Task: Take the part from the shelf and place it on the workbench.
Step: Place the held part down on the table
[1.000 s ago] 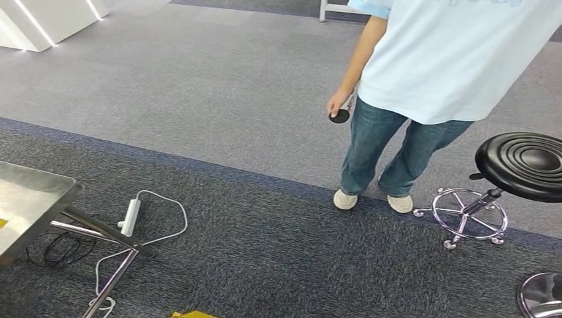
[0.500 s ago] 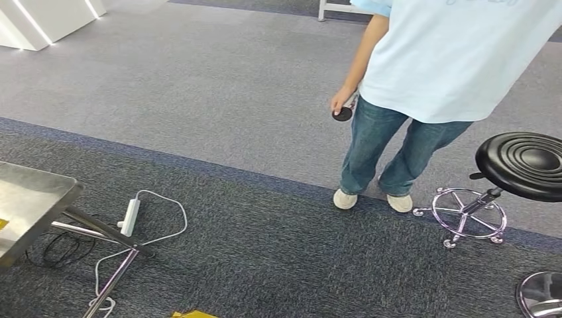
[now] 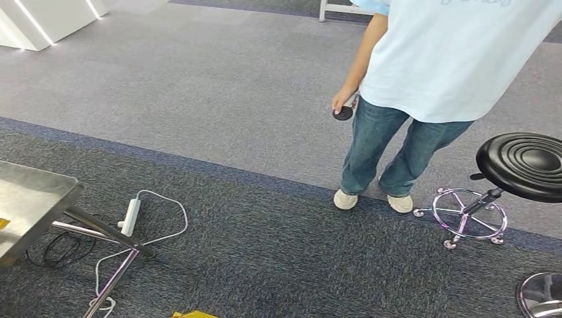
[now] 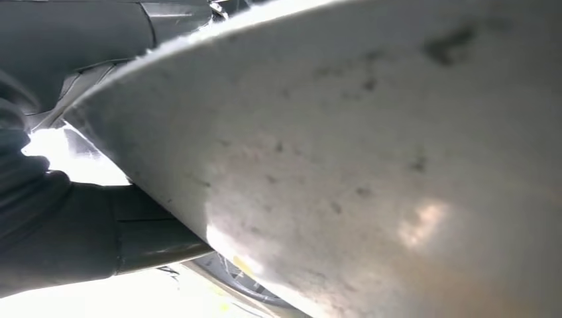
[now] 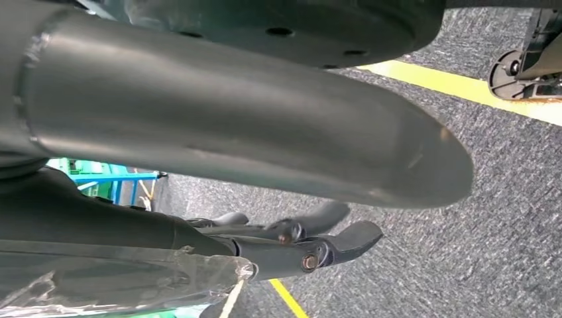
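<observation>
Here, my right hand point(image 5: 298, 245) hangs over the carpet point(image 5: 504, 218), fingers point(image 5: 351, 237) spread and holding nothing. My left hand point(image 4: 59, 232) lies against a broad pale curved surface point(image 4: 364, 165). Whether it grips it, and whether that is the part, I cannot tell. If it is, it looks rigid, smooth and wide, so probably slippery and best taken by its rim, fingers wrapped well round. One corner of the steel bench point(image 3: 33, 199) shows at my left, nothing yet on it.
</observation>
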Controlling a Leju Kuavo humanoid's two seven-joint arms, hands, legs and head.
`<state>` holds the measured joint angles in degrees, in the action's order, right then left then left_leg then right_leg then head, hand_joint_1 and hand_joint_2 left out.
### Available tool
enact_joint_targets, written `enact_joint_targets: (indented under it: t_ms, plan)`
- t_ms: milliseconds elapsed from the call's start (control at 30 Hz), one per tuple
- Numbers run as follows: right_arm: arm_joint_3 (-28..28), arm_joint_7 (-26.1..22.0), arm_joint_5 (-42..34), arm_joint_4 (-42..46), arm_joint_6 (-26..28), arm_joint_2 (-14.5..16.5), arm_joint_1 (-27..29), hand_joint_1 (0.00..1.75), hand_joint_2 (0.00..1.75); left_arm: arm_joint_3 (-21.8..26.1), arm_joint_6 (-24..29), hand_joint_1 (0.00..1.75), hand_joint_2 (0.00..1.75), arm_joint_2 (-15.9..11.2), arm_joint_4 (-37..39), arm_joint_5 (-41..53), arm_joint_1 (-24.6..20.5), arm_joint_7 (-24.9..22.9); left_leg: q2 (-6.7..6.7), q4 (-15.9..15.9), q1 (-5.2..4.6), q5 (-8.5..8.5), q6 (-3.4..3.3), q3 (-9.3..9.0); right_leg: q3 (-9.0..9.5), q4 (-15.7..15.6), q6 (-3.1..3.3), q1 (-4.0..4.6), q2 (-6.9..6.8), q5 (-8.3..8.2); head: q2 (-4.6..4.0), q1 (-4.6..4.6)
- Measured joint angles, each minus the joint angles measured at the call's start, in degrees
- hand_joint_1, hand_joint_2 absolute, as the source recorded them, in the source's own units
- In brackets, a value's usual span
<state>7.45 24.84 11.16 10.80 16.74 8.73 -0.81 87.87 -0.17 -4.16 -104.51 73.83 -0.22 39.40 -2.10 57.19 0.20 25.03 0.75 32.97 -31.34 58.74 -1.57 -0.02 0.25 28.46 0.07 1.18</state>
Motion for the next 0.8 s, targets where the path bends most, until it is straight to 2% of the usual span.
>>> enact_joint_targets:
  t_ms: [300, 800]
  plan:
    - [-0.5, 0.0, -0.6, 0.0, -0.2, 0.6, 0.0, 0.00, 0.00, -1.3, 4.3, 1.75, 1.75, -1.5, 7.4, 2.4, -0.2, -2.5, 0.00, 0.0, 0.00, 0.00, 0.00, 0.00, 0.08, 0.0, 0.00, 0.00, 0.00, 0.00, 0.00, 0.00]
    - [-1.0, 0.0, -0.6, 0.0, -0.3, 0.8, 0.0, 0.00, 0.00, 0.9, 5.7, 1.75, 1.75, -4.3, 14.2, 4.2, 0.0, -2.9, 0.00, 0.0, -0.01, -0.01, -0.01, 0.01, 0.28, 0.0, 0.00, 0.00, -0.01, -0.01, 0.00, 0.01]
